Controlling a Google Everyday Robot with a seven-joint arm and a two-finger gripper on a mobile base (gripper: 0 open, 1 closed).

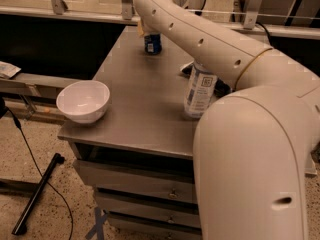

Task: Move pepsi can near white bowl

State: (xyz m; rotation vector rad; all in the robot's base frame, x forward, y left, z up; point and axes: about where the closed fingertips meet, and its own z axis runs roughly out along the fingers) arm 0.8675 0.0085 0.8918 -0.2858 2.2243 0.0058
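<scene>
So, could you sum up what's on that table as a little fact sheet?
table: grey metal top, drawers below
can: dark blue, upright at the far edge
bowl: white, front left corner, well apart from the can
bottle: clear, labelled, upright on the right side
arm: white, reaches across the table to the far edge
gripper: at the can, mostly hidden by the arm
status: can not yet near the bowl

surface: dull brushed metal
white bowl: smooth, glossy
bottle: clear plastic, paper label
arm: smooth matt shell
end effector: at the pepsi can, largely hidden
</scene>
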